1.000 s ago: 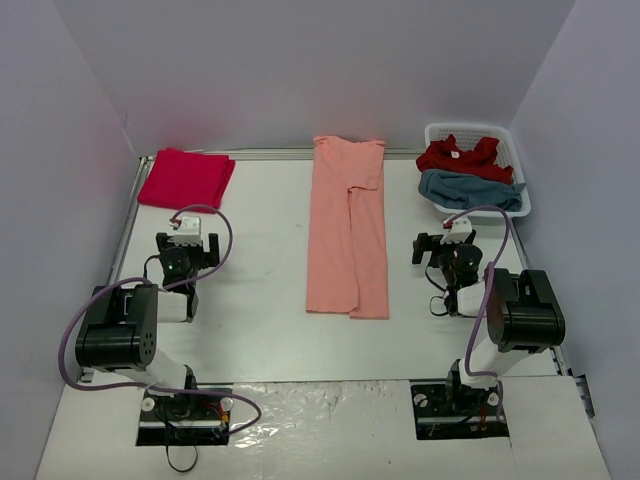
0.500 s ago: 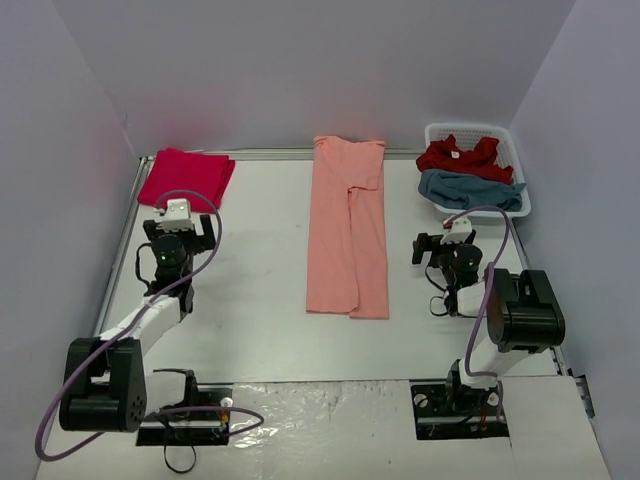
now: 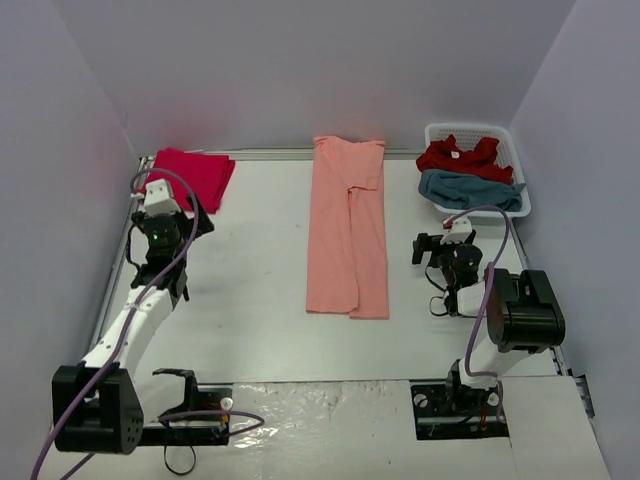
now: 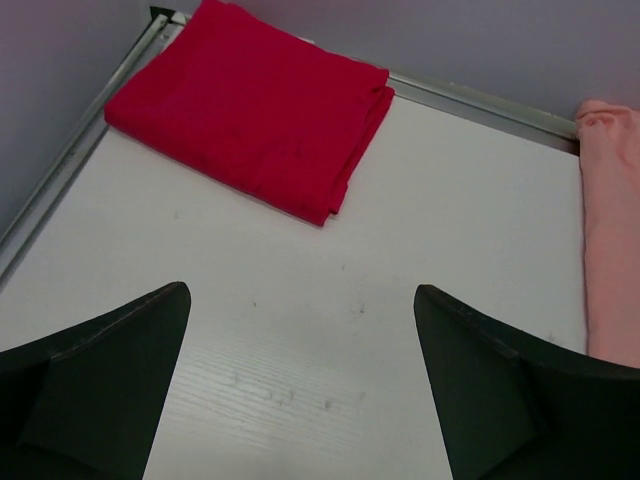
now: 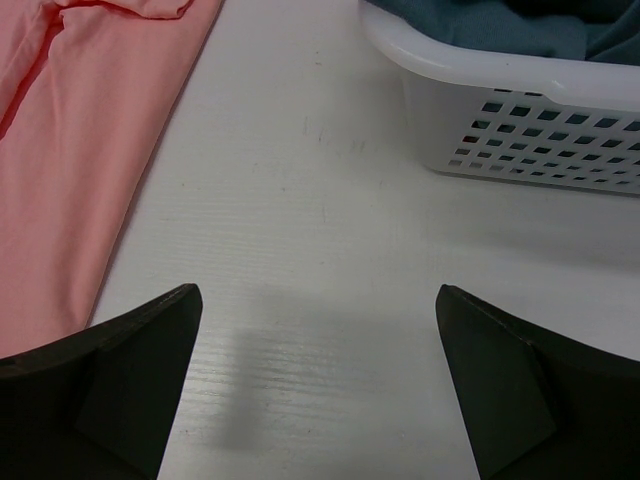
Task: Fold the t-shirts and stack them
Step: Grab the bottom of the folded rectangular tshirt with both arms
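A salmon-orange t-shirt (image 3: 348, 225) lies folded lengthwise in a long strip on the table's middle; its edges show in the left wrist view (image 4: 612, 220) and the right wrist view (image 5: 80, 150). A crimson t-shirt (image 3: 188, 176) lies folded at the far left corner, also in the left wrist view (image 4: 250, 110). My left gripper (image 3: 168, 222) is open and empty just in front of it, over bare table (image 4: 300, 292). My right gripper (image 3: 448, 245) is open and empty between the salmon shirt and the basket (image 5: 320, 290).
A white slotted basket (image 3: 520, 205) at the far right holds a crumpled red t-shirt (image 3: 458, 156) and a teal-blue one (image 3: 468, 188); its wall (image 5: 520, 130) is close ahead of my right gripper. A metal rail (image 4: 70, 170) edges the table's left side.
My left arm has lifted the open gripper nearly straight up and tilted it. The right arm and the shirts have not moved.
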Tool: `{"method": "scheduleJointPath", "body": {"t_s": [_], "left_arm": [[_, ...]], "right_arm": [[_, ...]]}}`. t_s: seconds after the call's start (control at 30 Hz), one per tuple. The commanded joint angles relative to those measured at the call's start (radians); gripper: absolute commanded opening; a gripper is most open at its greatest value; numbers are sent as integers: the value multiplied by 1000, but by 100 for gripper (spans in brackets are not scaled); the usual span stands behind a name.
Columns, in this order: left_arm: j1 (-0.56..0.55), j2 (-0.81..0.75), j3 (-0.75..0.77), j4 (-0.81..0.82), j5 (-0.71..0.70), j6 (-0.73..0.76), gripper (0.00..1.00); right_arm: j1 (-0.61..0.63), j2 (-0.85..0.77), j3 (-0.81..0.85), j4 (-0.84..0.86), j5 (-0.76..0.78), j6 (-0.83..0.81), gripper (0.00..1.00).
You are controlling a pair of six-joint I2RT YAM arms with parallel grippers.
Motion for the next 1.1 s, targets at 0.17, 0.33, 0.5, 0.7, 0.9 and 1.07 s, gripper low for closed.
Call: {"method": "scheduleJointPath", "body": {"t_s": [0.17, 0.33, 0.5, 0.7, 0.9, 1.07], "left_arm": [[-9, 145, 185, -173, 173, -64, 94], [-7, 172, 167, -139, 174, -51, 94], [-2, 212, 201, -208, 164, -82, 94], [-2, 223, 173, -143, 222, -100, 94], [-2, 166, 92, -108, 175, -105, 94], [-1, 186, 138, -156, 153, -85, 94]], "right_arm": [[-2, -2, 5, 197, 11, -11, 100], [-1, -2, 5, 197, 11, -11, 100], [-2, 0, 5, 197, 11, -11, 100], [0, 0, 5, 197, 11, -9, 100], [-1, -2, 5, 197, 11, -11, 100], [-5, 2, 10, 192, 5, -8, 100]]}}
